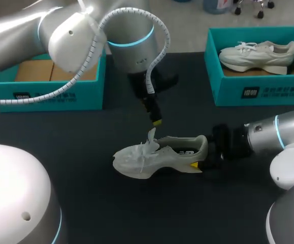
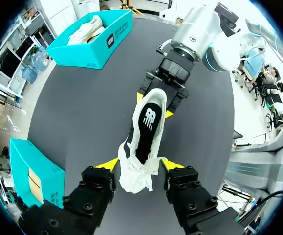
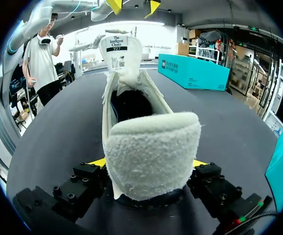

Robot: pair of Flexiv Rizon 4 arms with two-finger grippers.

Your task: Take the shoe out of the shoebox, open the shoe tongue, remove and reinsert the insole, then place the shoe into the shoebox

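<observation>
Currently the shoe (image 1: 157,152) lies on its sole mid-tabletop (image 1: 111,213), out of the shoebox (image 1: 50,96), which sits at the far left with only cardboard lining showing. A second box (image 1: 258,91) at the far right holds another shoe.

Right gripper (image 1: 195,163): clamped on the heel from both sides.
Left gripper (image 2: 139,164): fingers spread, poised above the toe end and gripping nothing.

The tongue (image 3: 118,54) stands upright and the insole (image 2: 146,127) is seated inside.

Judgement: the tongue step looks done or nearly so, and insole removal is next. That calls for the left gripper to reach into the opening and pinch the insole edge while the right steadies the heel.

Print: a logo on the insole, a label with text and a code on the tongue's inner face, and a dark label patch with white print on each box front. None of it is transcribed.
</observation>
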